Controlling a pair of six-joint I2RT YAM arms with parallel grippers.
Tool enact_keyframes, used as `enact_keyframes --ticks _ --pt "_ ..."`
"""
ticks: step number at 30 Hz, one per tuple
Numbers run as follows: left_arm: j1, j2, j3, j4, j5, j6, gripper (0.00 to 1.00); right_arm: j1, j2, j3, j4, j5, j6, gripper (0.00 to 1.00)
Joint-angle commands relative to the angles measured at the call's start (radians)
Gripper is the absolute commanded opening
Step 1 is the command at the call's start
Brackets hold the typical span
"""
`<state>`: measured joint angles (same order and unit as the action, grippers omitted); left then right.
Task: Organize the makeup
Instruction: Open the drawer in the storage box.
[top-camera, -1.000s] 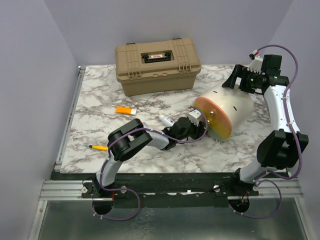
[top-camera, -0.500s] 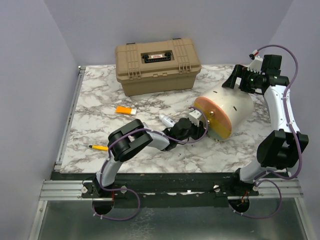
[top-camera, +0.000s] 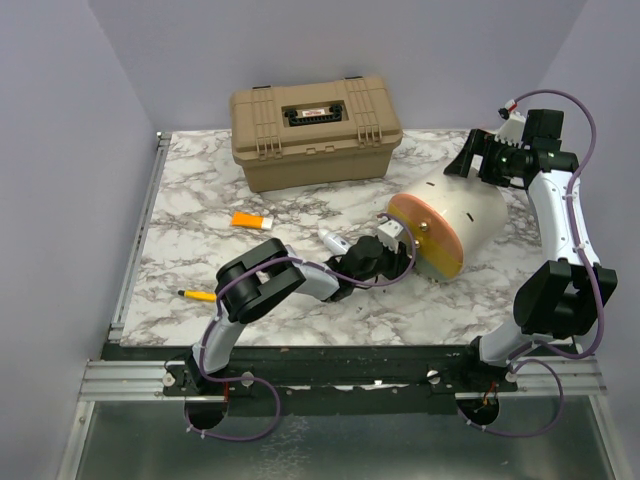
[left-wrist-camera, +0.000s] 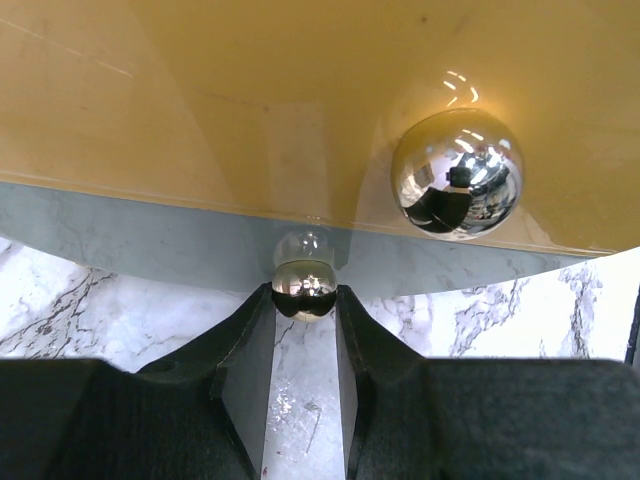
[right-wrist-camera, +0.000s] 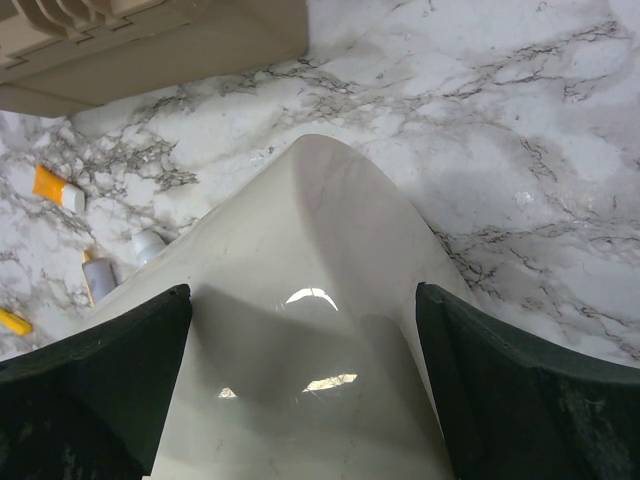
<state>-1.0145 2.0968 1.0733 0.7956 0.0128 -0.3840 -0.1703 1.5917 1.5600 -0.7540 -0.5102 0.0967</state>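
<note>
Orange fills the upper half of the left wrist view. It is the flat orange lid (left-wrist-camera: 250, 100) of the round pouch (top-camera: 470, 215), seen from very close. A small silver ball (left-wrist-camera: 305, 288) sits at the lid's lower edge. The left gripper (left-wrist-camera: 305, 300) pinches it from both sides with its two black fingers. A big silver ball (left-wrist-camera: 457, 172) sits on the lid, up and to the right. From the top view the balls are too small to see well. There the gripper only looks pushed up against the lid.

The right wrist view looks down on the pouch's cream side. The right gripper (right-wrist-camera: 303, 300) has its jaws wide apart and holds nothing.

The makeup lies loose on the marble table (top-camera: 200, 190), left of the pouch. There is an orange tube (top-camera: 250, 220), a pale tube (top-camera: 333, 240) just beside the left arm, and a yellow pencil (top-camera: 197, 295) near the front edge. The left arm hides some of the table by the pale tube. A closed tan case (top-camera: 315, 130) stands at the back.
</note>
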Motion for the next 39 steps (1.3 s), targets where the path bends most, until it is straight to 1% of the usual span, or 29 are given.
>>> enact_keyframes --ticks 1,7,12,13,16,23,29,39 --pt "0.004 -0.019 0.005 0.037 0.005 0.005 0.33 0.014 -0.013 -0.008 -0.077 -0.002 0.007 0.95" --pt "0.003 -0.02 0.013 0.037 0.013 0.011 0.41 0.014 -0.012 -0.008 -0.078 -0.004 0.006 0.95" --pt "0.004 -0.009 0.014 0.037 0.015 0.001 0.41 0.015 -0.015 -0.008 -0.08 -0.001 0.005 0.95" --pt "0.004 -0.006 0.016 0.037 0.016 0.0 0.39 0.015 -0.016 -0.008 -0.08 -0.001 0.005 0.95" --pt "0.004 -0.004 0.014 0.037 0.019 -0.01 0.29 0.014 -0.016 -0.009 -0.081 -0.001 0.005 0.95" --pt "0.004 -0.015 0.003 0.037 0.026 -0.009 0.16 0.015 -0.018 -0.014 -0.076 0.007 0.003 0.95" --pt "0.004 -0.032 -0.024 0.037 0.043 -0.005 0.12 0.014 -0.021 -0.017 -0.067 0.043 0.015 0.95" --pt "0.002 -0.058 -0.055 0.037 0.045 0.004 0.11 0.014 -0.015 -0.022 -0.057 0.039 0.025 0.95"
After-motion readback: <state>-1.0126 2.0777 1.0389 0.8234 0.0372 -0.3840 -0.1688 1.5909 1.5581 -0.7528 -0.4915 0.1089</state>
